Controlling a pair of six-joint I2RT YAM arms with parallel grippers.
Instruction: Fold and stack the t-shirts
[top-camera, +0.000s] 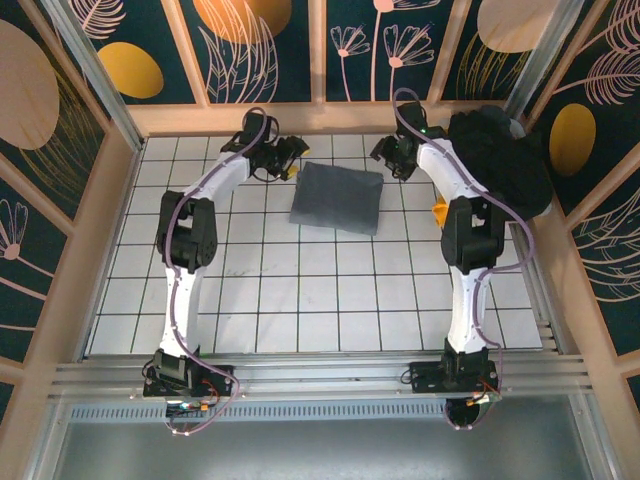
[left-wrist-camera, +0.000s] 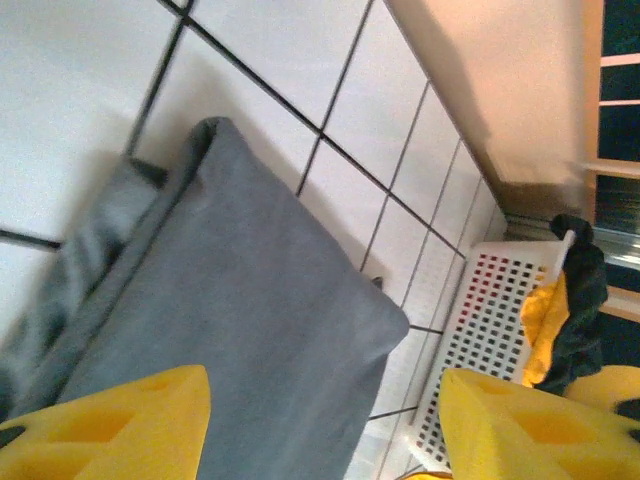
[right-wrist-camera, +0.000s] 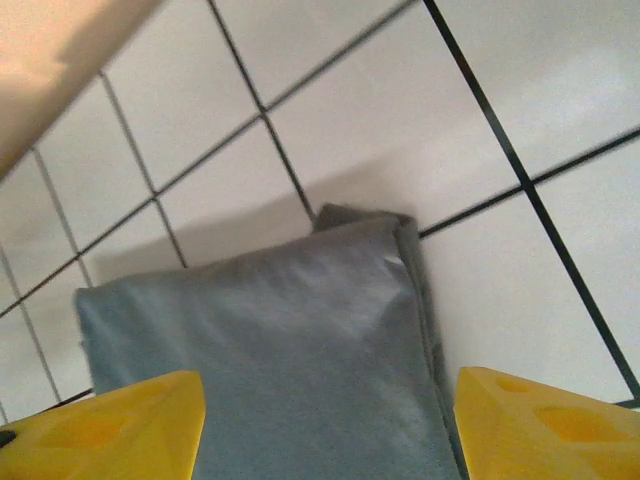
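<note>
A slate grey-blue t-shirt (top-camera: 338, 198) lies folded into a neat rectangle on the tiled table, toward the back middle. My left gripper (top-camera: 289, 160) hovers at its back left corner, open, with nothing between its yellow fingers (left-wrist-camera: 130, 420); the folded shirt (left-wrist-camera: 230, 320) lies below them. My right gripper (top-camera: 386, 158) hovers at the back right corner, also open and holding nothing, over the shirt (right-wrist-camera: 280, 350). Black t-shirts (top-camera: 500, 160) are heaped at the back right. A yellow-orange one (top-camera: 440, 212) peeks out beside the right arm.
A white perforated basket (left-wrist-camera: 480, 330) at the right side holds the black and yellow-orange cloth (left-wrist-camera: 560, 310). Wooden walls (top-camera: 330, 118) close in the table at the back and sides. The white tiles (top-camera: 320, 300) in front of the folded shirt are bare.
</note>
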